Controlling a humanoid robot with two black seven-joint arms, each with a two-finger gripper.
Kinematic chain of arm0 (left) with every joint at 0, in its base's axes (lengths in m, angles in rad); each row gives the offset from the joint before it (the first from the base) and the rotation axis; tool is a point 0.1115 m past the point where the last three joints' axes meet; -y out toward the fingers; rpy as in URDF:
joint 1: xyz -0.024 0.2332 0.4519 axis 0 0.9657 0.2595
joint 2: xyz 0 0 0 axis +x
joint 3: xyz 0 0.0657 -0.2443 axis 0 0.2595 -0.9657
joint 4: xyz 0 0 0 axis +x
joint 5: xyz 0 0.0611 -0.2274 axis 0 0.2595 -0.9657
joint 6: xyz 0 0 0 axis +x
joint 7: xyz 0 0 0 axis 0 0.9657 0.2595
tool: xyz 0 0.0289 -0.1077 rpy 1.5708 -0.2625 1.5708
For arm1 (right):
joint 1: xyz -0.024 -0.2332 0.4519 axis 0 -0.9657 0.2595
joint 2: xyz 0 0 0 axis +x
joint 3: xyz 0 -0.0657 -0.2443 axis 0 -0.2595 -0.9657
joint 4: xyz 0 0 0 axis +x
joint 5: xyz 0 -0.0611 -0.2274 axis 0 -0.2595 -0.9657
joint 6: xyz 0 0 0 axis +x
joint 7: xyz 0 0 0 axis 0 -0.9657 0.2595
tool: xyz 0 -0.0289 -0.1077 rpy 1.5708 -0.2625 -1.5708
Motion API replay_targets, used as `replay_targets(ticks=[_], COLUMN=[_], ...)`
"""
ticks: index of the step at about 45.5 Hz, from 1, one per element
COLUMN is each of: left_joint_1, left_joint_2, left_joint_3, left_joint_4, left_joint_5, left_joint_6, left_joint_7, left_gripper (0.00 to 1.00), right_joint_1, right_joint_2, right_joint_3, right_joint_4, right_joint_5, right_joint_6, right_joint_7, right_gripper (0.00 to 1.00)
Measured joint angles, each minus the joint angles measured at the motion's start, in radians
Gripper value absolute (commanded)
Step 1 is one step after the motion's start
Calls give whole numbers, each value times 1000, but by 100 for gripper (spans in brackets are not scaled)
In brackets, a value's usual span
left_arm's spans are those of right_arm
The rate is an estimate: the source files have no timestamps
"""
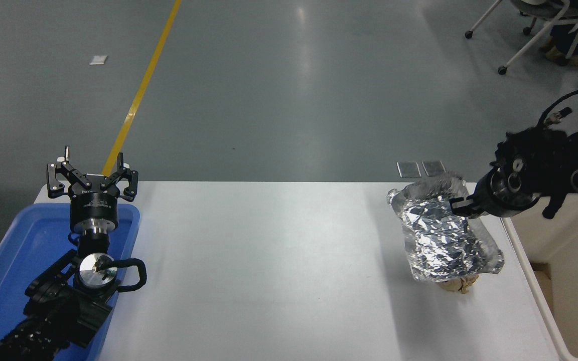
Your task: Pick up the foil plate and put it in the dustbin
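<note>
Above the worktop's (269, 260) right end, right claw (462, 206) clamped on the foil plate's (442, 235) right rim; plate lifted clear, tilted, just left of the dustbin (560, 240). Crumpled brown paper ball (460, 286) on worktop, showing below plate's near edge. Left claw (92, 175) parked above blue tray (18, 250), fingers spread.

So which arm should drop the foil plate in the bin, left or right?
Right. Its hand already grips the foil plate, lifted beside the bin at the table's right edge. The left hand sits open over the blue tray, far across the table.
</note>
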State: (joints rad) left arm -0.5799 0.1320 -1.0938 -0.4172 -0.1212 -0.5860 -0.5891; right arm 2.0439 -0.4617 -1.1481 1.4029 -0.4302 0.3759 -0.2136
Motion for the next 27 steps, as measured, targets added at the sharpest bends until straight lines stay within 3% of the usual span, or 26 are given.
replay_targets(ticks=[14, 27], left_joint_1=[0, 0], left_joint_2=[1, 0], left_joint_3=[0, 0], left_joint_4=[0, 0], left_joint_5=[-1, -1], left_joint_6=[0, 0], left_joint_7=[0, 0], left_gripper=[99, 99], right_joint_1=[334, 364], right_joint_2=[-36, -89], right_joint_3=[-135, -260], right_joint_4=[80, 7], right_joint_5=[21, 8], right_joint_6=[169, 153], right_joint_7=[2, 2], right_gripper=[0, 0])
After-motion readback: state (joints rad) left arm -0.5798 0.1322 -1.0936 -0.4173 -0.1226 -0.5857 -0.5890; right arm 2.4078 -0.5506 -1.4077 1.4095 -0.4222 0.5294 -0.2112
